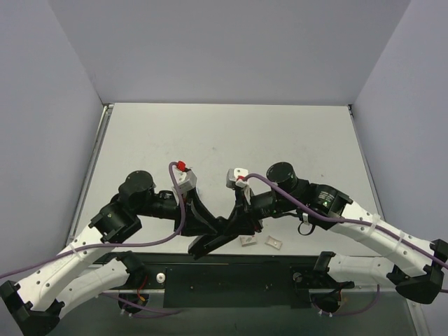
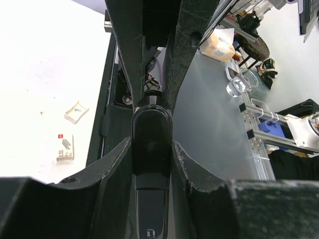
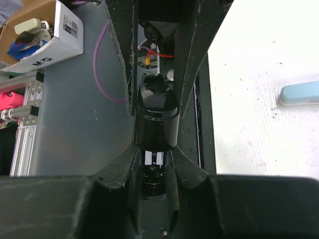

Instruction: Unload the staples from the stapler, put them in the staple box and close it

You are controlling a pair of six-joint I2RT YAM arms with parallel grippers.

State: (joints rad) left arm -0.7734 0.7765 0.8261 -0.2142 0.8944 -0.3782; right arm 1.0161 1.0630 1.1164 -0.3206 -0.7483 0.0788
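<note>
**Obs.** In the top view the stapler (image 1: 210, 241) is held between both arms at 6 o'clock over the table (image 1: 231, 140), close to the near edge. It is raised well off the surface.

- The left gripper (image 1: 203, 225) is clamped on the stapler's black body, with a finger pressed to each flank in the left wrist view.
- The right gripper (image 1: 240, 218) is drawn in narrow on the rounded black end. Its fingers are seen touching both sides in the right wrist view.
- Two small white pieces (image 1: 248, 241) lie at about 3 o'clock of the stapler, just beside it. What they are cannot be made out.

**Step judged.** The body is braced by the left while the end piece is to be worked by the right, so that the staple channel is exposed.

**Method notes.**
- The left clamp should be kept firm and motionless, so that all motion is taken by the right.
- Any pull should be applied along the stapler's long axis, slowly, since a sideways load is likely to twist the body out of the left fingers.
- The smooth, rounded shell is expected to slip, so the grip should be checked before force is raised.
- The opening should be kept over the table so that freed staples are caught.
</note>
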